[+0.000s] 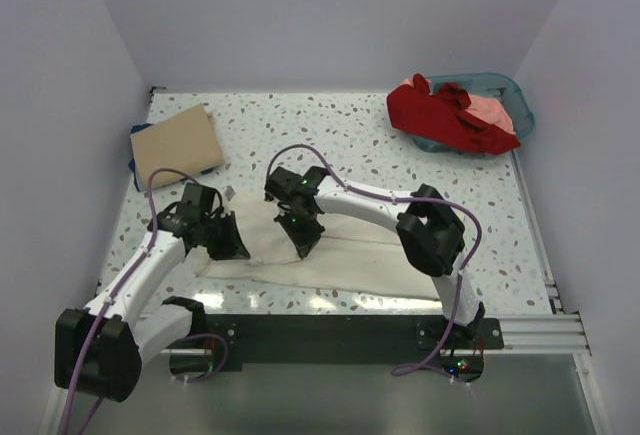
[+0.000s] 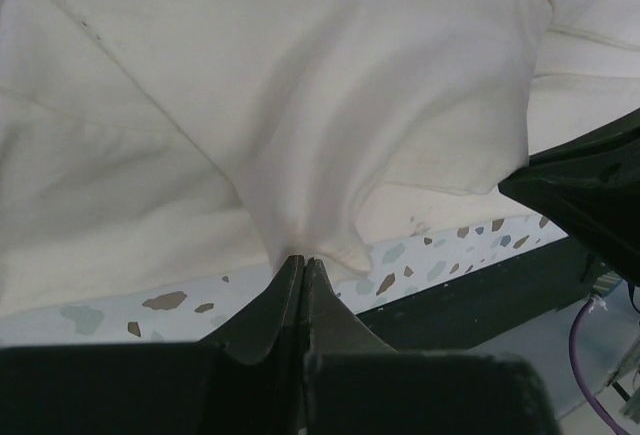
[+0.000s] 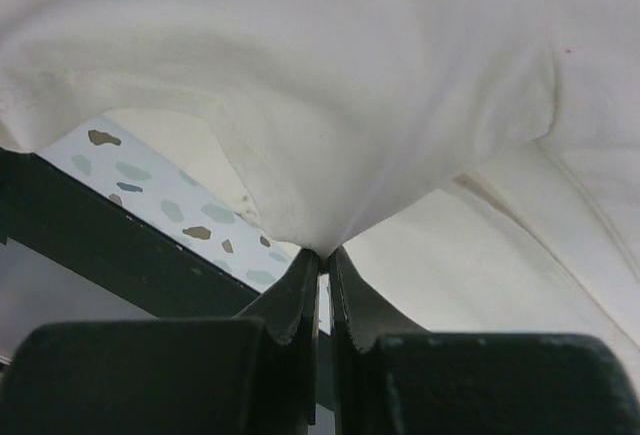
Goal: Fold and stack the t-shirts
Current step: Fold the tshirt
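Between each pair of jaws, clenched tight, sits a pinch of the cream t-shirt (image 1: 350, 260), spread along the near edge of the worktop (image 1: 400, 155), left jaws at its left end, right jaws nearby, mid-cloth. A fold looks in hand, and next both arms should let go of their pinches. The front rail (image 1: 520, 330) is close, but open worktop lies behind, toward the tan t-shirt (image 1: 178, 143) and the basket (image 1: 515, 95).
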Robot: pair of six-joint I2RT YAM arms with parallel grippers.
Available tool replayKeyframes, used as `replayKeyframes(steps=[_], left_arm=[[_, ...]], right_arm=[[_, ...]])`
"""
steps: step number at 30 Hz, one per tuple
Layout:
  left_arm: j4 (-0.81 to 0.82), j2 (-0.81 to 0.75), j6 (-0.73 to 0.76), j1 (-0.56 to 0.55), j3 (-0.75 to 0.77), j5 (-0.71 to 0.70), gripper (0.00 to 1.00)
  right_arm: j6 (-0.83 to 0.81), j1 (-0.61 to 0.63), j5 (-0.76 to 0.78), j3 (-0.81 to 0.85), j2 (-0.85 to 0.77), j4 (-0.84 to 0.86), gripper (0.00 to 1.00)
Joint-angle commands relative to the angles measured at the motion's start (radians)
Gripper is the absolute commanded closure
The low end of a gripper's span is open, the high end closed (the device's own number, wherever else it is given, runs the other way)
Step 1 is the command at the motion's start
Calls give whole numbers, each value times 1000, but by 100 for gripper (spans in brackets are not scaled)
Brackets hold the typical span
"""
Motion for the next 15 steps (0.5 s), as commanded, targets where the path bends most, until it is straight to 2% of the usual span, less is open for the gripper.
replayKeyframes(steps=[1, 5, 7, 8, 11, 14, 15], left_arm=[[-23, -15, -4, 5, -22, 77, 100], [-20, -18, 1, 5, -47, 120, 98], [-21, -21, -1, 5, -57, 152, 88], [-23, -30, -1, 5, -57, 158, 74], [-50, -48, -5, 4, -25, 151, 54], [-70, -39, -7, 7, 36, 112, 48], [-76, -30, -7, 7, 71, 92, 47]], right_arm=[[-21, -9, -7, -15, -14, -59, 100], [-19, -13, -1, -32, -16, -65, 100], [-19, -18, 1, -40, -15, -66, 100], [-19, -18, 1, -41, -10, -67, 100], [-21, -21, 7, -40, -1, -66, 100], [-21, -23, 22, -32, 4, -72, 100], [-19, -26, 25, -29, 4, -75, 97]])
